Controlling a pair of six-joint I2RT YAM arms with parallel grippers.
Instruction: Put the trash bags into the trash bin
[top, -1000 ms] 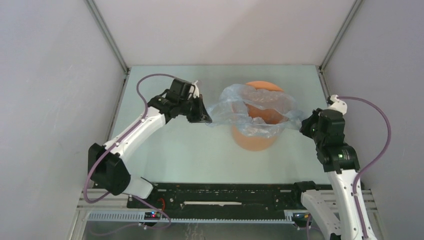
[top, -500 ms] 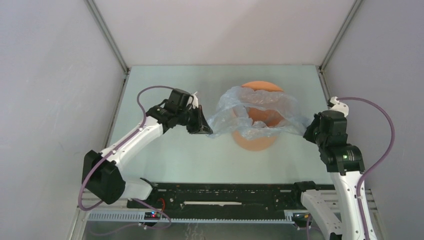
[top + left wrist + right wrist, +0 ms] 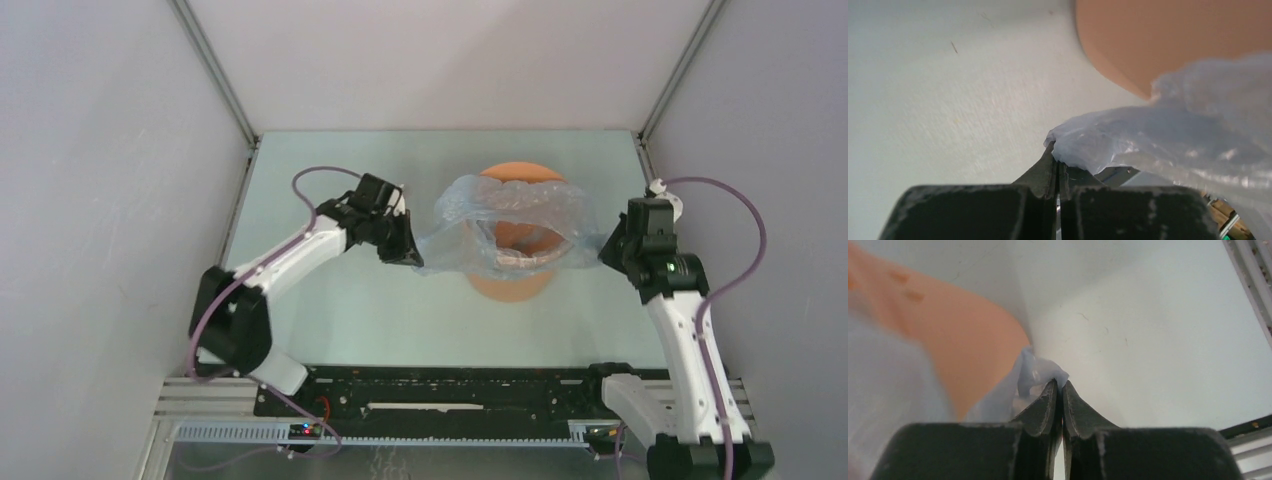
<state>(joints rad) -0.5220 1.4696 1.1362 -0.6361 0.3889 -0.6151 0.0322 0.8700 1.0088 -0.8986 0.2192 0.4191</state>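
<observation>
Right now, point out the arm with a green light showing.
The right arm: a green light glows on its wrist, behind the end effector shut on the trash bag. The left arm shows none.

the trash bag [image 3: 452,228] is thin, translucent plastic film, wrinkled and glossy. the trash bin [image 3: 508,286] is smooth, matt orange plastic. the table [image 3: 948,100] looks matt and faintly scratched.
</observation>
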